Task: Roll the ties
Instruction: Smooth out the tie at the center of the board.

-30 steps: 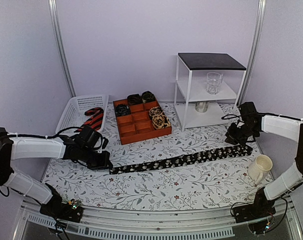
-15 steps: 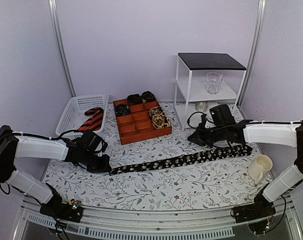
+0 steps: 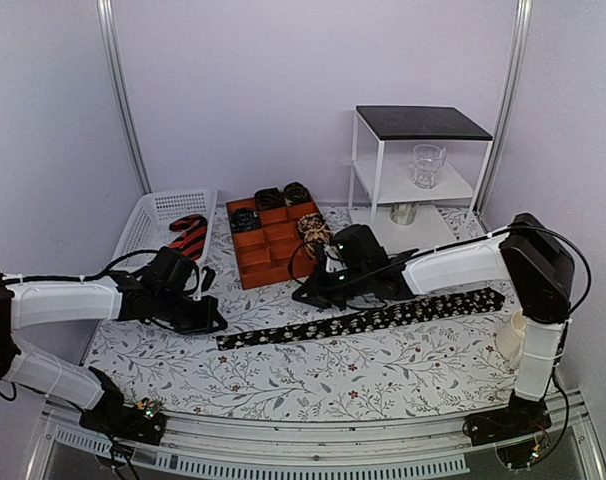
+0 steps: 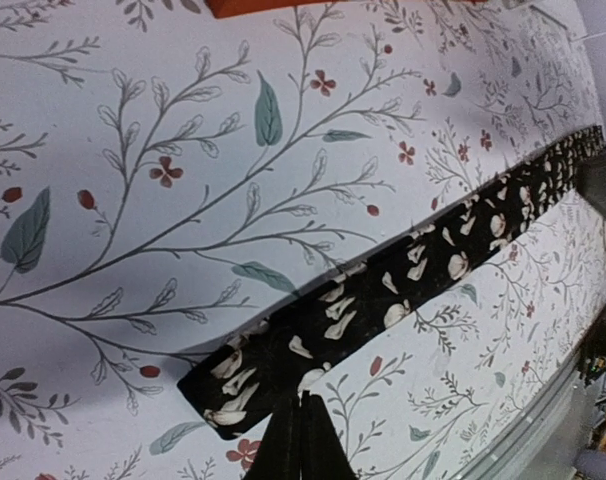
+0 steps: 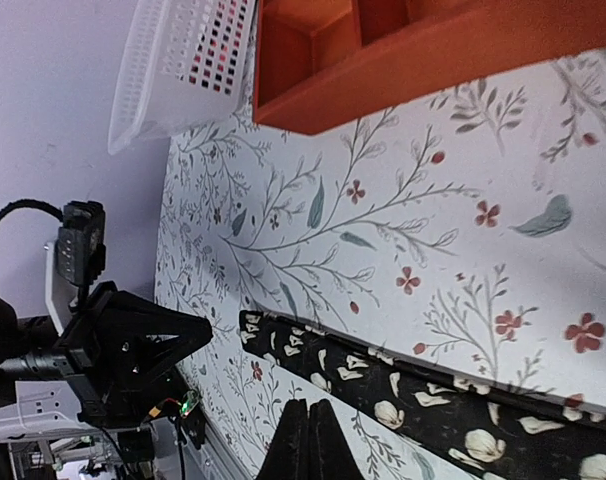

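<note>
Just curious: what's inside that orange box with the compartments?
Rolled ties: three dark coils toward the back and two tan patterned coils on the right. The other compartments show bare orange floor; the right arm hides the near right corner.

Long tie: black fabric necktie with pale flower print [image 3: 363,320], unrolled, flat, slanting across the table's middle, left end nearer the front edge.
Striped tie: red-and-black striped fabric necktie [image 3: 188,237], bunched in white mesh basket [image 3: 148,215], back-left corner.
Rolled ties: dark fabric coils [image 3: 269,197] in back compartments of orange divided tray [image 3: 273,265]; two beige-patterned coils [image 3: 316,235] on its right side.
</note>
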